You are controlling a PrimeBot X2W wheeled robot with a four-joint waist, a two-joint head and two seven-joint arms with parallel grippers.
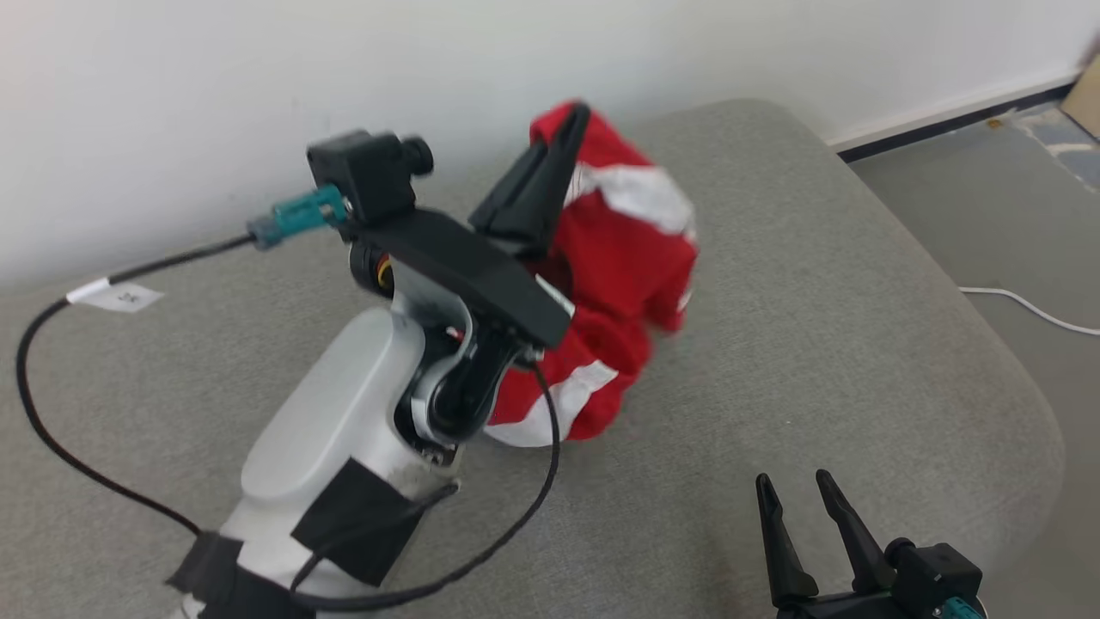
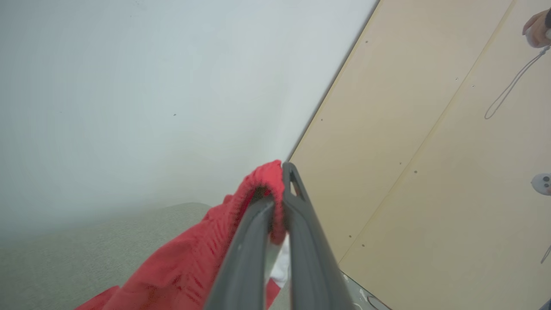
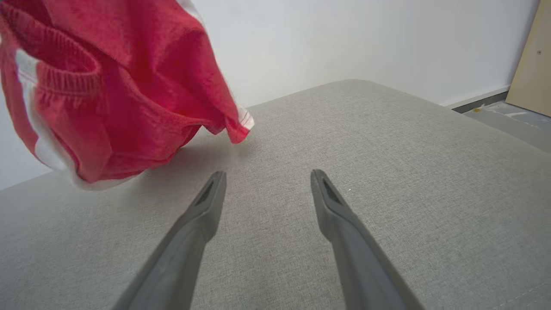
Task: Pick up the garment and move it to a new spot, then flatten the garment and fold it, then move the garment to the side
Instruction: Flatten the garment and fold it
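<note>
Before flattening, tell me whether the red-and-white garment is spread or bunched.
Bunched: the red-and-white fabric garment hangs in crumpled folds from the shut left gripper.

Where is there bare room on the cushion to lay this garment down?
Widest bare patch: the right half of the cushion, between the garment held by the left gripper, the open right gripper and the rounded right edge. Crowded: the left side, where the left arm and a looping cable with its label lie.

Garment [image 1: 619, 258] knit cloth w/ ribbed band, cushion [image 1: 816, 344] matt weave.
</note>
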